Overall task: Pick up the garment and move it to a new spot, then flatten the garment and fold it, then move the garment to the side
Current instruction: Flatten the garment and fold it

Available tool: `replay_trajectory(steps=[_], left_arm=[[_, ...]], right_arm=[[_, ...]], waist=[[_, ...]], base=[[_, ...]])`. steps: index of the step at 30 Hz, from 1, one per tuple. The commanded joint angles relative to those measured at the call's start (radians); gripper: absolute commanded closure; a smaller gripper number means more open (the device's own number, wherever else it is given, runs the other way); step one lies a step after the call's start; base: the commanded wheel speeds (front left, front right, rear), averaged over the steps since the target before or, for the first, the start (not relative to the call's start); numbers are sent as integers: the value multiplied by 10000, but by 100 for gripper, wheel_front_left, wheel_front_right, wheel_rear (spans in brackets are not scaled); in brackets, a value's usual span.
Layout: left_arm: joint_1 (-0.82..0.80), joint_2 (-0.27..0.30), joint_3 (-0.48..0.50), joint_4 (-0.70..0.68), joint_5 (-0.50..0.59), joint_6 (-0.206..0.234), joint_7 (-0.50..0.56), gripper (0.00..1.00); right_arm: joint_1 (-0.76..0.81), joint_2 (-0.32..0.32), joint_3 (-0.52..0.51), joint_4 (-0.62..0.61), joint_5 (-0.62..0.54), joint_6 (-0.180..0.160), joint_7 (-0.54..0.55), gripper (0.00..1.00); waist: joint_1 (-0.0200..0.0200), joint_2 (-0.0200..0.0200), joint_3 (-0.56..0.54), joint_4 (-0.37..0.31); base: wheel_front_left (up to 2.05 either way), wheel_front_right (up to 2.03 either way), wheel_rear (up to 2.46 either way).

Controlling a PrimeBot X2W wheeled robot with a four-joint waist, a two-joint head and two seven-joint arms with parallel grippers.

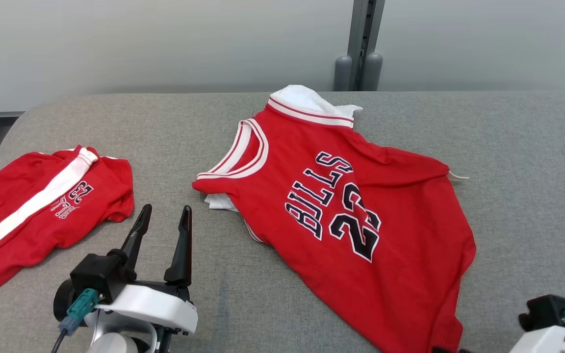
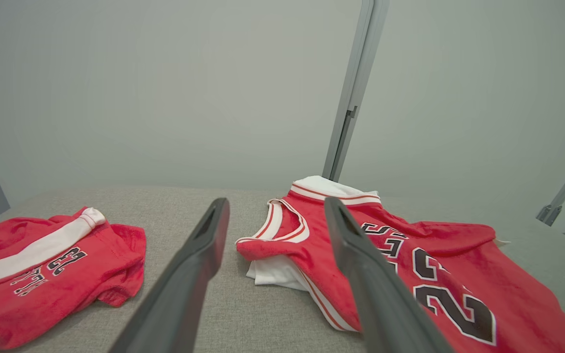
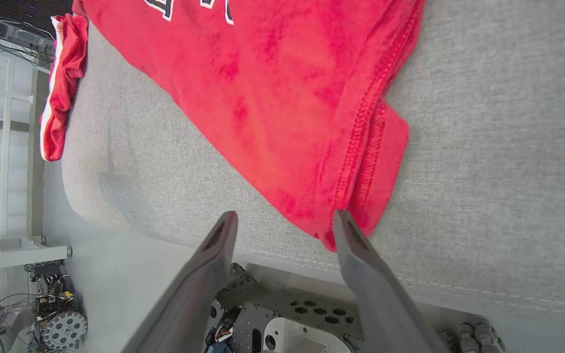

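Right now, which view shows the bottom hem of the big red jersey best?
The right wrist view: the jersey hem lies close, its stitching sharp, just beyond the open right tool. The head view shows it small, near the lower right. The left wrist view shows the jersey top and number instead.

Jaws apart and empty, the left gripper (image 2: 276,207) points toward the red jersey (image 2: 459,260) on the grey table (image 2: 263,318).
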Motion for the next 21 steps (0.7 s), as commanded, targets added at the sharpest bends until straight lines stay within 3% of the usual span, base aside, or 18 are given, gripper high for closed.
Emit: replay_trajectory(steps=[1,10,14,21], left_arm=[[-59,45,23,3,-4,47,0,0],[-104,40,-36,-31,-53,64,-39,0],[-276,29,-70,-70,-45,30,-70,0],[-715,-47,-191,-2,1,-94,-93,0]], right_arm=[[-69,-9,-185,-151,73,23,-65,0],[-928,-120,-1697,-1004,-194,22,-594,0],[-2162,-195,-2062,-186,-721,22,-1169,0],[-4492,-514,-2079,2525,-1368,23,-1956,0]], waist=[[0,0,-4,2],[0,0,100,62],[0,0,384,81],[0,0,1056,429]], base=[[0,0,0],[0,0,0],[0,0,0],[0,0,0]])
